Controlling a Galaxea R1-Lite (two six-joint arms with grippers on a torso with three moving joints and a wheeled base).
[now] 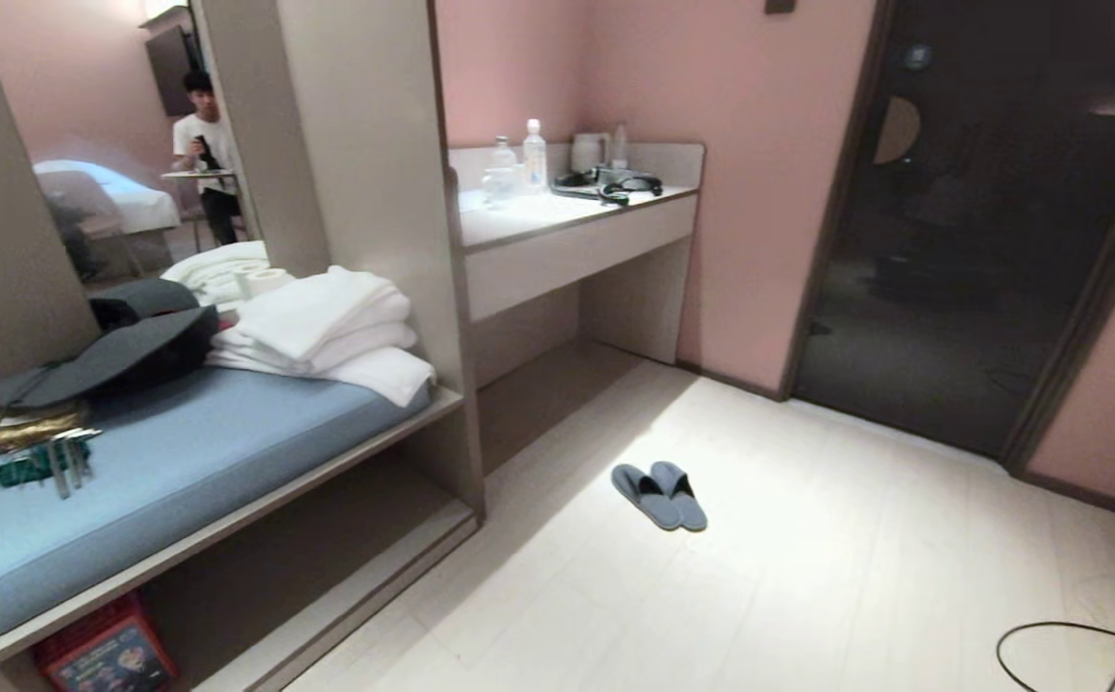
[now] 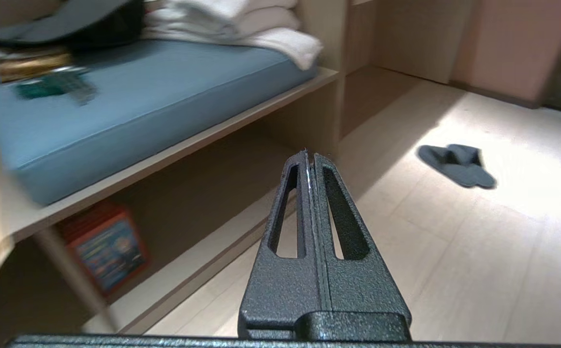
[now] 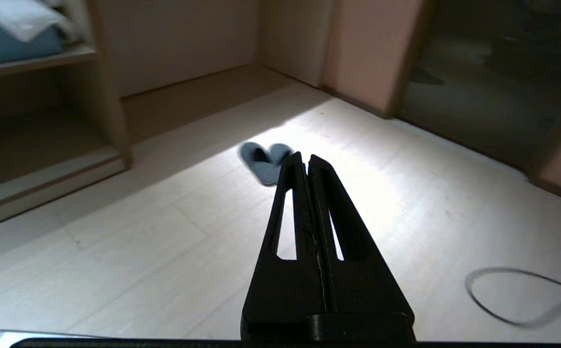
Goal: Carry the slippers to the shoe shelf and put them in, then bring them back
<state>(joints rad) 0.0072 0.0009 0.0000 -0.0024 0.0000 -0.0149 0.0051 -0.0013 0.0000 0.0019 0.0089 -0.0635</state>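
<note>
On the pale floor [image 1: 807, 577] the slippers [image 1: 659, 495] lie side by side, well apart from the shelf [image 1: 346, 548]; with left pincer [image 2: 310, 155] and right pincer [image 3: 304, 159] both pressed together and empty, best drive close, then open over them.

A blue cushion [image 1: 183, 461] covers the bench top. On it lie folded white towels [image 1: 327, 327], a dark hat [image 1: 125, 351] and a small green item [image 1: 34, 469]. A red box [image 1: 106, 654] stands under the bench. A pale counter [image 1: 557, 216] carries bottles [image 1: 533, 154] and black headphones [image 1: 615, 185]. A black cable [image 1: 1077, 654] loops on the floor. A person [image 1: 204, 144] appears in the background.
</note>
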